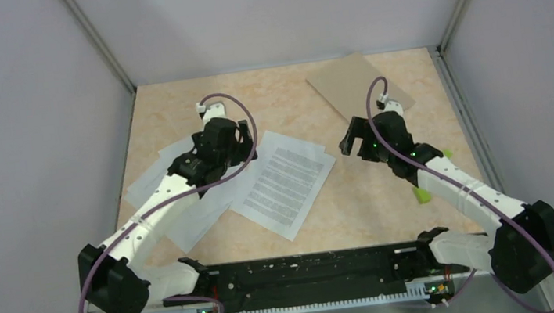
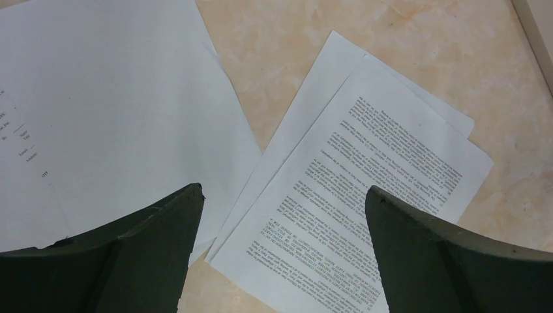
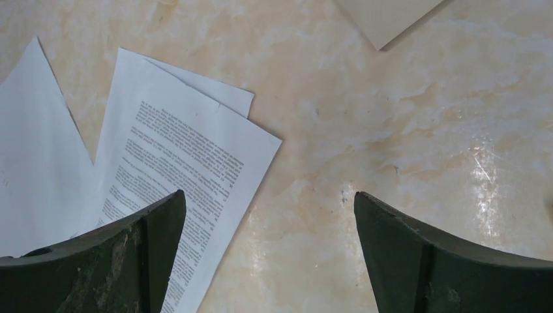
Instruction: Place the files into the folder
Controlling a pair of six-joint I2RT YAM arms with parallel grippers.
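Note:
Several white files lie spread on the table's left half: a printed sheet [image 1: 284,181] in the middle over another sheet, and blank-looking sheets [image 1: 152,182] under the left arm. The brown folder [image 1: 352,85] lies flat and closed at the back right. My left gripper [image 1: 244,138] hovers open above the files; in its wrist view the printed sheet [image 2: 365,195] lies between its fingers [image 2: 163,241]. My right gripper [image 1: 351,142] hangs open over bare table between the printed sheet [image 3: 176,156] and the folder's corner [image 3: 385,16]. Nothing is held.
A small green block [image 1: 422,194] lies beside the right arm, and another green bit [image 1: 447,154] shows behind it. Grey walls and metal rails bound the beige marbled tabletop [image 1: 283,97] on three sides.

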